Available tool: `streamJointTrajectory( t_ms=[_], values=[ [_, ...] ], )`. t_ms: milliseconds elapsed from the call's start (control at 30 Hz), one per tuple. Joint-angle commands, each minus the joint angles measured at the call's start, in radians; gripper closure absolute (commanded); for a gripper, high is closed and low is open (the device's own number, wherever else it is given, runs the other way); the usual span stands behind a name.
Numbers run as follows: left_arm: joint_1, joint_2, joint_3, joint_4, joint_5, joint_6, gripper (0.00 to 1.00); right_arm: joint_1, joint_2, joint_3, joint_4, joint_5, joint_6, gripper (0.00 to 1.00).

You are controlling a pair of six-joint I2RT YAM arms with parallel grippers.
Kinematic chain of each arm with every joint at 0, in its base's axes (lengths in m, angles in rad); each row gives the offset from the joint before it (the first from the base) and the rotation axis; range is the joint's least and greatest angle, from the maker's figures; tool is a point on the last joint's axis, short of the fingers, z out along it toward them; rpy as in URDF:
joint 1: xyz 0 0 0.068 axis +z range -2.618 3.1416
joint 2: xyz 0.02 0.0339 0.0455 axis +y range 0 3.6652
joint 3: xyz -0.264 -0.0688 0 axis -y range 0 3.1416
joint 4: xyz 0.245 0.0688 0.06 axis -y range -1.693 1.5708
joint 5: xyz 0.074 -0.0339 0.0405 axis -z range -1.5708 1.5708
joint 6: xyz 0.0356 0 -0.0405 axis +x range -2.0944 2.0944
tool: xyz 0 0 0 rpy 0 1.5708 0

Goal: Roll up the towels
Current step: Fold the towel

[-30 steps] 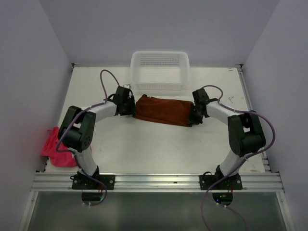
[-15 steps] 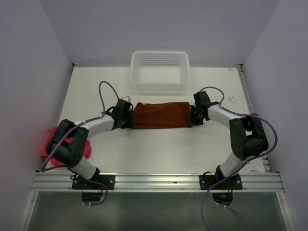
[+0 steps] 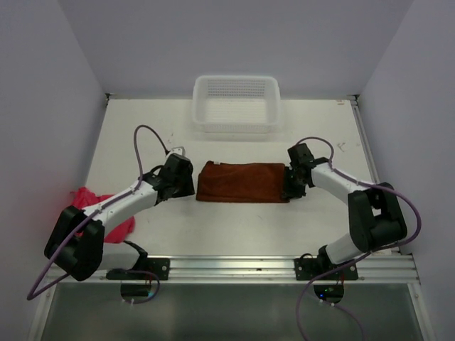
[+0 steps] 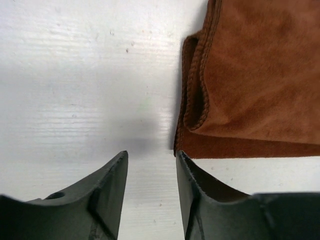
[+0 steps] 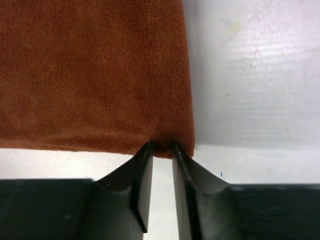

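Top external: brown towel (image 3: 242, 182) lies folded flat mid-table, not yet rolled; pink towel (image 3: 89, 213) bunched at left edge. Left gripper (image 4: 150, 155) gapes empty beside the brown one; right gripper (image 5: 161, 146), nearly closed, nips its edge.

- A white plastic basket (image 3: 236, 79) with perforated walls and floor sits at the far edge of the table, near the middle.
- The table (image 3: 234, 227) is white, with faint scuffs; the left wrist view shows fine ridged lines across its surface (image 4: 75, 90).
- A small dark scribble (image 3: 342, 147) marks the table near its right side.
- Faint coloured streaks (image 5: 235, 22) show in the right wrist view.
- An aluminium rail (image 3: 234, 268) runs along the near edge.
- Pale grey walls (image 3: 234, 42) enclose three sides.
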Motion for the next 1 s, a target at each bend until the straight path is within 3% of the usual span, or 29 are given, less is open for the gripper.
streamJointTrajectory(
  t_ms=[0, 133, 267, 333, 467, 567, 967],
  values=[
    [-0.001, -0.057, 0.119, -0.063, -0.094, -0.007, 0.51, 0.001, -0.050, 0.074, -0.123, 0.011, -0.025, 0.71],
    [-0.001, -0.058, 0.243, -0.022, -0.160, 0.061, 0.48, 0.001, -0.061, 0.158, -0.173, 0.027, -0.037, 0.60],
    [0.008, 0.029, 0.311, 0.090, -0.123, 0.135, 0.43, 0.001, -0.053, 0.214, -0.205, 0.047, -0.036, 0.59],
    [0.011, 0.114, 0.354, 0.120, -0.097, 0.141, 0.43, 0.003, -0.065, 0.215, -0.197, 0.056, -0.026, 0.63],
    [0.018, 0.259, 0.429, 0.150, -0.022, 0.153, 0.49, 0.001, -0.061, 0.198, -0.150, 0.030, -0.017, 0.92],
    [0.018, 0.346, 0.474, 0.167, 0.027, 0.168, 0.58, 0.001, -0.029, 0.181, -0.122, 0.001, -0.014, 0.99],
    [0.018, 0.475, 0.448, 0.216, 0.010, 0.239, 0.57, 0.001, 0.091, 0.132, -0.030, -0.036, 0.012, 1.00]
  ],
)
